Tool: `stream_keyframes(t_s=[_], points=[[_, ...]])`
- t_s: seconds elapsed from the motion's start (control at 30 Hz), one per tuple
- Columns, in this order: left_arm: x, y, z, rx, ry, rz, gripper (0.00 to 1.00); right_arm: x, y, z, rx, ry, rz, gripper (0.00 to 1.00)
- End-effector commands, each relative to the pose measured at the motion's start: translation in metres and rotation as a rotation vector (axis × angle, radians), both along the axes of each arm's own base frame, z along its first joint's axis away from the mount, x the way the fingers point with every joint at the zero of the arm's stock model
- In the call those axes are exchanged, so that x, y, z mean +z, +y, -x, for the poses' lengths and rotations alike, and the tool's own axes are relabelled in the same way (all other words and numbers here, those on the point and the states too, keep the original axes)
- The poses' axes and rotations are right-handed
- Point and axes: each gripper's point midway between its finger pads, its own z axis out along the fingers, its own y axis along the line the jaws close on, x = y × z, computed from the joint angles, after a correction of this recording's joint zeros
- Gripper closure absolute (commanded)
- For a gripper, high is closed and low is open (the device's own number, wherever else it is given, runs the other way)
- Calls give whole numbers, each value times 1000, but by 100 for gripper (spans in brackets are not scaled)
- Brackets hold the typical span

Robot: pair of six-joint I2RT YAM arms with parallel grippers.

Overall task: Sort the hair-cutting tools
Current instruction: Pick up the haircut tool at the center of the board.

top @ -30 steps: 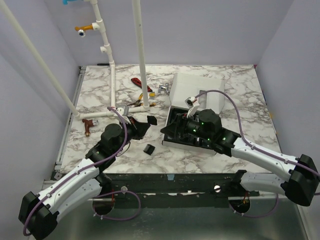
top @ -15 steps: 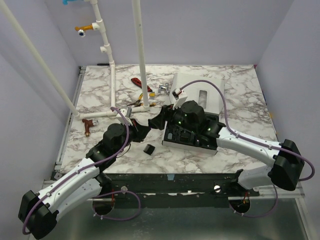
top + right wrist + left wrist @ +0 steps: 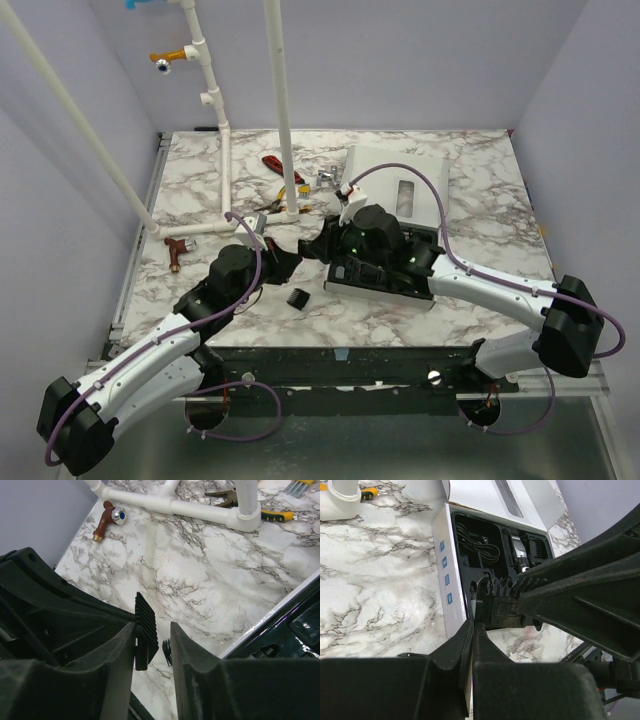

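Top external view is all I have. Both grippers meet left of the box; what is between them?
Observer: A black comb guard; the left gripper is shut on it.
Operator: Is the right gripper shut on it too?
Observer: Not yet. The right wrist view shows the guard between its fingers, with a gap beside one finger.
Operator: Is the clipper in the box?
Observer: Yes, the left wrist view shows it in a compartment, beside a coiled cord.
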Motion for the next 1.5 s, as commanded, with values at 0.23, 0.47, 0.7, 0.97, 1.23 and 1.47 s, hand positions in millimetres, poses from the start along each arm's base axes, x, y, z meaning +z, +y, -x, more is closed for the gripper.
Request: stream_keyframes(t_s=[0.23, 0.47, 0.7, 0.97, 1.23, 1.47], points=[[19, 5, -6, 34, -45, -14, 89, 9, -7, -2, -60, 21, 8, 95], [25, 34, -15, 152, -124, -98, 32, 15, -28, -13, -225, 90, 39, 99], [55, 34, -5, 161, -463, -154, 4, 5, -59, -27, -326, 270, -15, 99], [79, -8, 39, 24, -907, -338, 1, -4, -99, -18, -344, 487, -73, 99], [116, -47, 55, -3, -1246, -548, 8, 16, -108, -9, -346, 462, -86, 99], [107, -88, 59, -109, -1391, -720, 30, 13, -110, -5, -347, 473, -85, 99]])
